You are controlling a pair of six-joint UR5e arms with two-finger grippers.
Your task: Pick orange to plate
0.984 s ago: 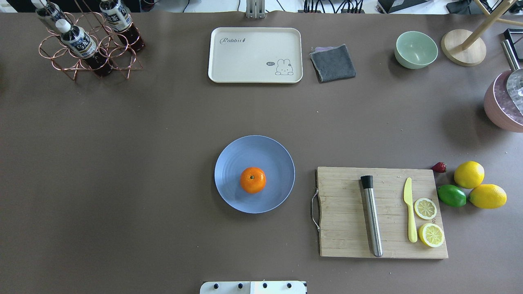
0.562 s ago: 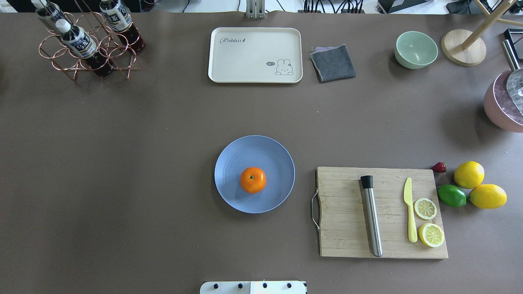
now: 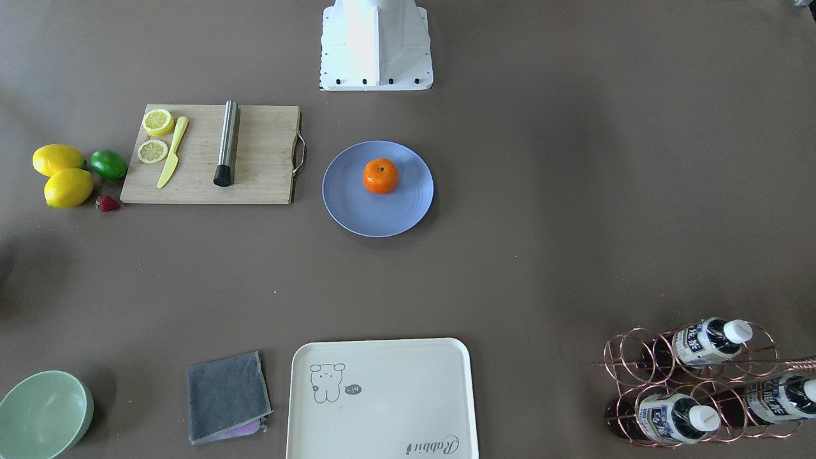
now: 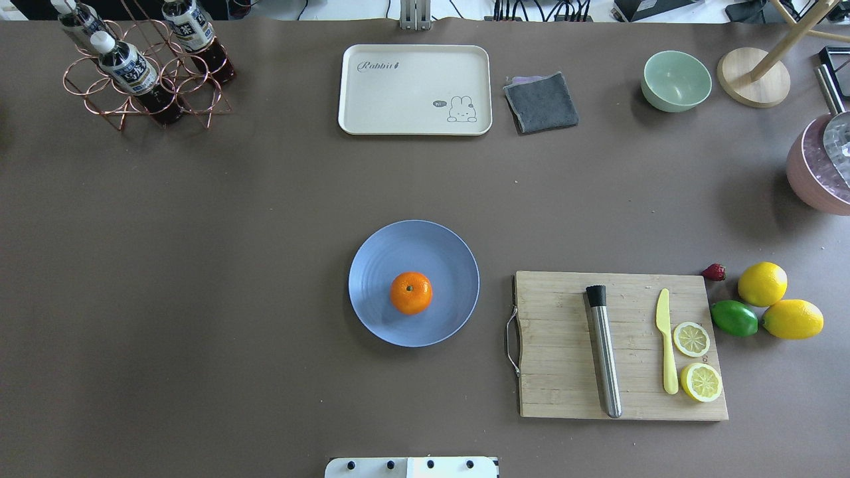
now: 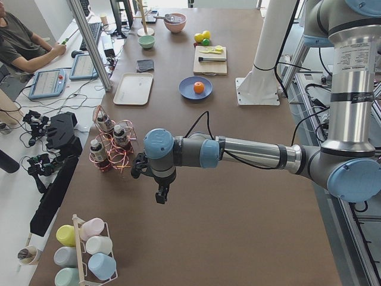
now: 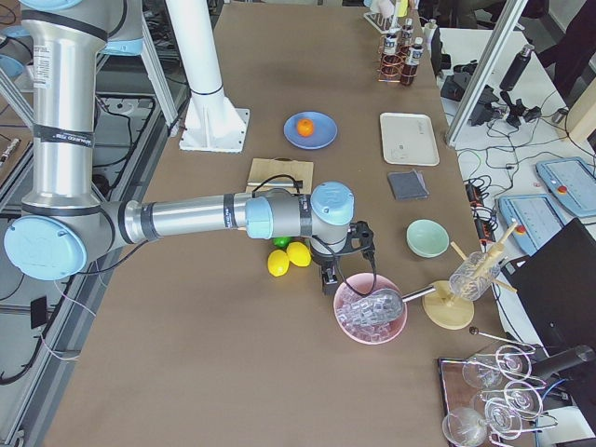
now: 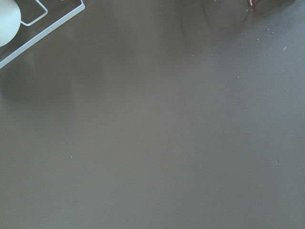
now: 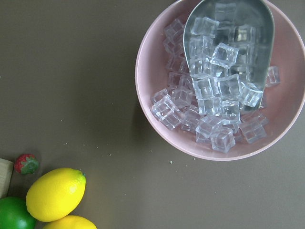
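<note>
The orange rests upright, stem dot up, on the periwinkle-blue plate at mid-table, slightly on the robot's side of the plate's centre. The front-facing view shows the same orange on the plate. Neither gripper is near them. My left gripper hangs over bare table beyond the bottle rack, at the table's far left end. My right gripper hovers by the pink ice bowl at the far right end. Both show only in the side views, so I cannot tell whether they are open or shut.
A cutting board with a steel muddler, yellow knife and lemon slices lies right of the plate. Two lemons, a lime and a strawberry sit beyond it. Pink ice bowl, tray, cloth, green bowl, bottle rack line the back.
</note>
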